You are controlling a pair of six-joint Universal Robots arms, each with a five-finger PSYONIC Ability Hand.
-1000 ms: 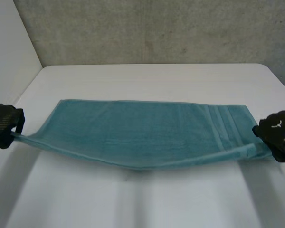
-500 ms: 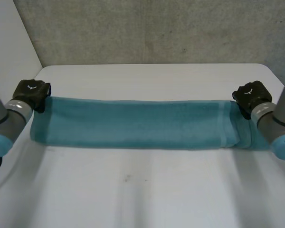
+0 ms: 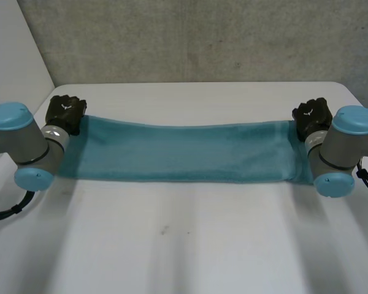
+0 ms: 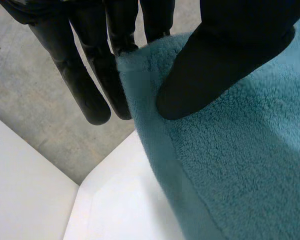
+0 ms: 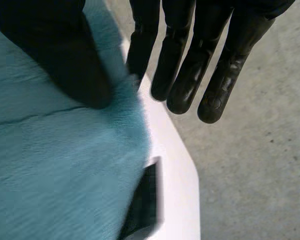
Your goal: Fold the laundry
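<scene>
Teal towel (image 3: 184, 153) pinched by left hand (image 3: 65, 112) and right hand (image 3: 311, 117).

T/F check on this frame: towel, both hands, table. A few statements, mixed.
1. The towel lies as a long band across the table. True.
2. The left hand pinches the towel's middle. False: it pinches a far corner, at one end.
3. The right hand pinches the far corner at the other end. True.
4. The towel is red. False: it is teal.
</scene>
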